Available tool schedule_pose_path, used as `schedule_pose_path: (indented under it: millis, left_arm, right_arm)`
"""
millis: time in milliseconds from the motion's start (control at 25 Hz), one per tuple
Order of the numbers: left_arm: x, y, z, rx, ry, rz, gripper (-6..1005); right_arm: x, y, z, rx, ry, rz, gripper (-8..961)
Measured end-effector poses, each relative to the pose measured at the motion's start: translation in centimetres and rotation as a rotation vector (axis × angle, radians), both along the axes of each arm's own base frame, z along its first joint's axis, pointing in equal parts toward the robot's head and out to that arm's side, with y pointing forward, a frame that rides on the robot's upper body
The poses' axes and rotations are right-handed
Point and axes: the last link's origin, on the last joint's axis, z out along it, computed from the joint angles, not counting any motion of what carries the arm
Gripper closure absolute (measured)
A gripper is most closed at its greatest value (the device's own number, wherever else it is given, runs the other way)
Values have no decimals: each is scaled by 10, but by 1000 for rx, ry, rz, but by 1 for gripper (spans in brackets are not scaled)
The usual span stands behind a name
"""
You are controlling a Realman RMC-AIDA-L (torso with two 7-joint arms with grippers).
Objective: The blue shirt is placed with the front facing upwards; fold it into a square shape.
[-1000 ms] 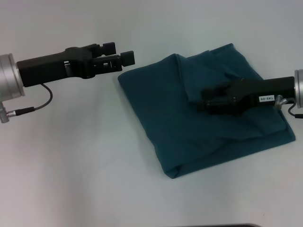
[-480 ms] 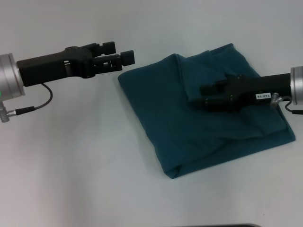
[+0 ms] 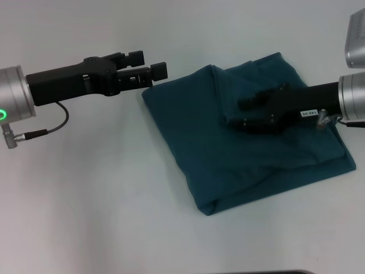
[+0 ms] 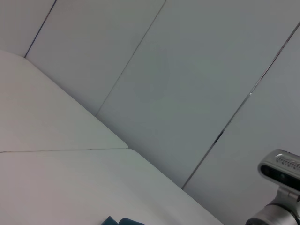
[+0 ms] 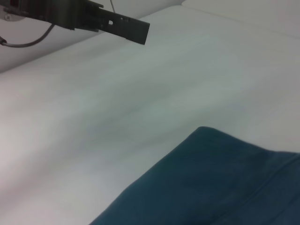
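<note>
Risk: right tool (image 3: 246, 112) (grip state unclear) over the blue shirt (image 3: 199, 148) could snag folds; left tool (image 3: 153, 71), parted, hovers beside.

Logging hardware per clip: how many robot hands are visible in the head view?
2. The left hand hovers over the white table, just beside the folded blue shirt. The right hand is above the shirt's middle.
</note>
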Motion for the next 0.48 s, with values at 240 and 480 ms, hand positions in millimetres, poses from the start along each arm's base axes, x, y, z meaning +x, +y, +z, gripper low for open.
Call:
schedule_pose_path:
  millis: [240,480]
  left_arm:
    - [0,2,-2,9,-2,11,30]
    - [0,3,-4,18,0,22,30]
  right_arm:
    - [-6,4,2,0,-36,50,392]
    - [-10,4,-4,-17,-84,96,407]
